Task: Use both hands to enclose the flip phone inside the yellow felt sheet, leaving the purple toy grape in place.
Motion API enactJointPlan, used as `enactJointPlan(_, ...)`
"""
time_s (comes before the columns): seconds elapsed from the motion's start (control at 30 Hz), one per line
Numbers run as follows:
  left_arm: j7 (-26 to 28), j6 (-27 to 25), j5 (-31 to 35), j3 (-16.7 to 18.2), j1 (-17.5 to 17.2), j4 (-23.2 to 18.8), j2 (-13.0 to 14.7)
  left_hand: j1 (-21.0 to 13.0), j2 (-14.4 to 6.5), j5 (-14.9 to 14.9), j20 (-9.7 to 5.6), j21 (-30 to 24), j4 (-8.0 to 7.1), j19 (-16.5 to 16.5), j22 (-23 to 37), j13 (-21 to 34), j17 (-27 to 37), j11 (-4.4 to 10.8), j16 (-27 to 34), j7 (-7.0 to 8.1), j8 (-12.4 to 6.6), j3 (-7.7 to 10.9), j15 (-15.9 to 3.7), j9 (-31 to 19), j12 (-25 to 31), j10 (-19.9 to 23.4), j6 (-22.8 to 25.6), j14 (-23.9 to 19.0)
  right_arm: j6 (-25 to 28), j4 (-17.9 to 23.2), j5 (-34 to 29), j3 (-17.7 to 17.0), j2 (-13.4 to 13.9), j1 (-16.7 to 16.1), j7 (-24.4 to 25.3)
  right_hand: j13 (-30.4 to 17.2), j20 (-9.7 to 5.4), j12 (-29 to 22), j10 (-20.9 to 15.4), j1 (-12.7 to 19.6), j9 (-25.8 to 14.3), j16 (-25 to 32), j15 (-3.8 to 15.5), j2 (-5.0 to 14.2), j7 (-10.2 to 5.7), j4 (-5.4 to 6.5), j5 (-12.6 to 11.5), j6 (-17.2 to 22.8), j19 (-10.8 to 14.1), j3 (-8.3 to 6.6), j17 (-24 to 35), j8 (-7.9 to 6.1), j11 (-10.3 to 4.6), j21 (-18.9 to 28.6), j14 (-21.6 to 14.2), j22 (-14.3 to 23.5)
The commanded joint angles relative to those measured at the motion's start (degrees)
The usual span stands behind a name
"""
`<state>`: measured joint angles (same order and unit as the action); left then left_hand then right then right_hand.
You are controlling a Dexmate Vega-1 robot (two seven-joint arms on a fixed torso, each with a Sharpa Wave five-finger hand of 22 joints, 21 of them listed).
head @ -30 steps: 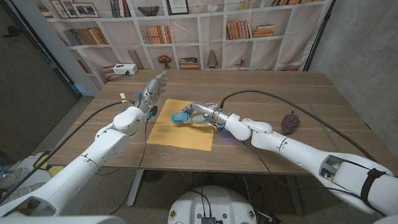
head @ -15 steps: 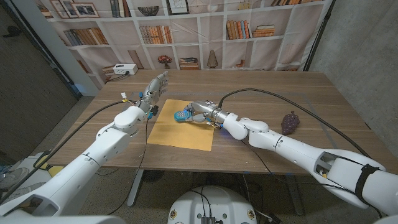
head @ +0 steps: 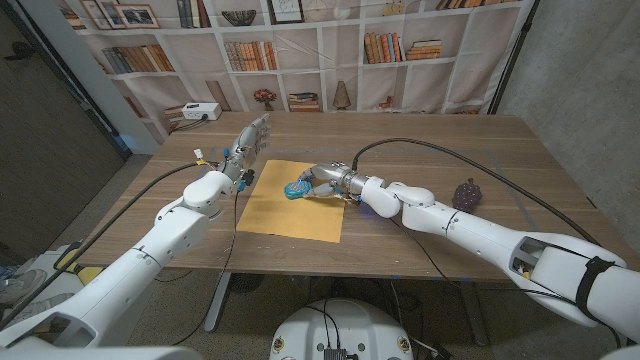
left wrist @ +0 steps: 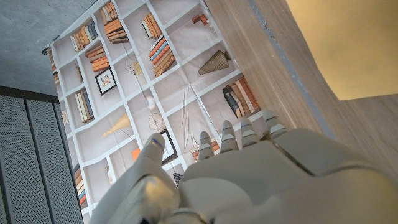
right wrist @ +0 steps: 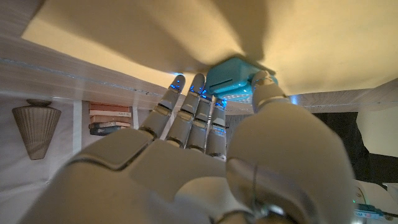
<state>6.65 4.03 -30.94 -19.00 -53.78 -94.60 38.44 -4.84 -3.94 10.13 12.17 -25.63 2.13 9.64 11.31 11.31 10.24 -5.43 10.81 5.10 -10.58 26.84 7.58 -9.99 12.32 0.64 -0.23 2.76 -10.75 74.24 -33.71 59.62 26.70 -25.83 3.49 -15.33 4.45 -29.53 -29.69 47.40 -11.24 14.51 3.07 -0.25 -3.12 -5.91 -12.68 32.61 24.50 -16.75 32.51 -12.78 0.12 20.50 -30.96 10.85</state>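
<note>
The yellow felt sheet (head: 290, 208) lies spread on the wooden table (head: 420, 150). A blue flip phone (head: 297, 187) sits over the sheet's far part, pinched by my right hand (head: 322, 182), which reaches in from the right. In the right wrist view the phone (right wrist: 231, 77) shows between the thumb and the fingertips (right wrist: 186, 84), just above the felt (right wrist: 124, 31). My left hand (head: 250, 140) is raised off the sheet's far left corner, fingers stretched out and holding nothing; its palm side shows in the left wrist view. The purple toy grape (head: 466, 194) sits at the right, beyond my right forearm.
A white box (head: 201, 111) stands at the table's far left corner. A bookshelf backdrop (head: 330, 50) closes off the far side. Black cables (head: 440, 150) trail over the table behind my right arm. Bare wood (head: 400, 140) lies beyond the sheet.
My right forearm has swung a little farther from me while the hand keeps hold of the phone, which has shifted slightly right over the sheet. My left hand has stayed put.
</note>
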Motion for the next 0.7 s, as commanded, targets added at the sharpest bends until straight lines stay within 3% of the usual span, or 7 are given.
enactJointPlan(0.03, -0.3, 0.7, 0.0, 0.1, 0.0, 0.4, -0.1, 0.4, -0.2, 0.3, 0.09, 0.2, 0.07, -0.1, 0.3, 0.2, 0.2, -0.07, 0.2, 0.27, -0.03, -0.35, -0.07, -0.3, 0.0, -0.2, -0.5, 0.0, 2.2, 1.7, 2.9, 0.1, 1.1, 1.7, -10.9, 0.7, 0.97, 3.7, 6.9, -6.2, -0.2, -1.9, 2.38, -2.94, 0.02, 1.72, -1.7, -9.1, -3.4, 3.29, -0.3, 2.76, 0.90, -1.7, 4.4, 0.2)
enactJointPlan(0.1, -0.1, 0.7, -0.1, 0.2, -0.2, 0.1, 0.0, 0.4, -0.2, 0.3, 0.09, 0.2, 0.07, -0.1, 0.3, 0.2, 0.2, -0.05, 0.2, 0.27, -0.03, -0.34, -0.10, -0.3, 0.0, -0.2, -0.5, 0.0, 2.2, 1.5, 4.0, -0.1, 1.0, 1.8, -11.9, 0.9, 1.24, 4.9, 9.0, -9.5, -0.2, -2.3, 1.66, -3.69, 0.28, 3.02, -2.2, -12.9, -4.5, 5.17, -0.3, 2.93, 1.52, -2.4, 6.4, 0.2)
enactJointPlan(0.23, 0.2, 0.6, -0.1, 0.4, -0.7, -0.3, 0.1, 0.4, -0.2, 0.4, 0.09, 0.2, 0.09, -0.1, 0.3, 0.2, 0.2, 0.00, 0.2, 0.24, -0.07, -0.34, -0.13, -0.3, 0.0, -0.2, -0.5, 0.1, 1.9, 1.1, 5.6, -0.4, 0.8, 1.8, -13.2, 1.0, 1.64, 6.4, 11.7, -13.6, -0.2, -2.9, 0.67, -4.99, 0.82, 4.71, -2.7, -15.8, -6.8, 7.74, -0.7, 2.56, 2.10, -3.6, 9.1, 0.2)
enactJointPlan(0.33, 0.4, 0.7, -0.1, 0.5, -1.0, -0.6, 0.2, 0.4, -0.2, 0.4, 0.09, 0.2, 0.09, -0.1, 0.3, 0.2, 0.2, -0.04, 0.2, 0.27, -0.06, -0.34, -0.10, -0.3, 0.0, -0.2, -0.5, 0.0, 2.3, 0.7, 7.2, -0.6, 0.6, 2.2, -15.6, 1.2, 2.37, 8.7, 15.7, -18.1, -0.2, -3.3, -0.37, -7.05, 1.49, 6.41, -3.2, -20.1, -9.7, 10.94, -1.3, 2.63, 2.22, -5.2, 12.3, 0.2)
enactJointPlan(0.4, 0.5, 0.5, -0.1, 0.5, -1.2, -0.9, 0.3, 0.4, -0.2, 0.4, 0.09, 0.2, 0.10, -0.1, 0.3, 0.2, 0.2, -0.03, 0.2, 0.22, -0.06, -0.34, -0.04, -0.3, 0.0, -0.2, -0.5, 0.1, 1.3, 0.0, 8.8, -1.1, 0.5, 2.2, -15.8, 1.1, 2.52, 9.8, 17.8, -19.3, -0.1, -3.7, -0.92, -7.90, 1.38, 6.81, -3.6, -22.8, -10.9, 12.24, -1.7, 2.82, 2.56, -5.8, 14.4, 0.2)
enactJointPlan(0.6, 0.2, 0.3, -0.4, 0.4, -1.4, -1.1, 0.2, 0.4, -0.2, 0.4, 0.09, 0.3, 0.11, -0.2, 0.3, 0.2, 0.2, -0.05, 0.2, 0.17, -0.07, -0.32, -0.06, -0.3, 0.0, -0.2, -0.5, 0.1, -2.5, -1.6, 14.1, -4.2, 0.9, 0.7, -13.5, 1.1, 3.17, 10.8, 19.4, -20.9, -0.2, -3.4, -1.46, -8.06, 1.19, 7.51, -4.1, -23.4, -11.5, 13.59, -2.1, 2.11, 2.98, -6.3, 15.6, 0.2)
enactJointPlan(0.7, -0.1, 0.2, -0.5, 0.2, -1.3, -1.1, 0.2, 0.4, -0.2, 0.4, 0.09, 0.3, 0.12, -0.2, 0.3, 0.2, 0.2, -0.05, 0.2, 0.15, -0.08, -0.31, -0.08, -0.3, 0.0, -0.2, -0.5, 0.1, -3.9, -1.1, 16.3, -6.4, 1.5, -1.0, -10.7, 1.1, 3.40, 10.6, 18.2, -20.1, -0.2, -2.7, -1.32, -6.22, 1.70, 7.56, -4.8, -21.6, -10.5, 13.04, -2.3, 1.23, 2.98, -6.0, 14.7, 0.2)
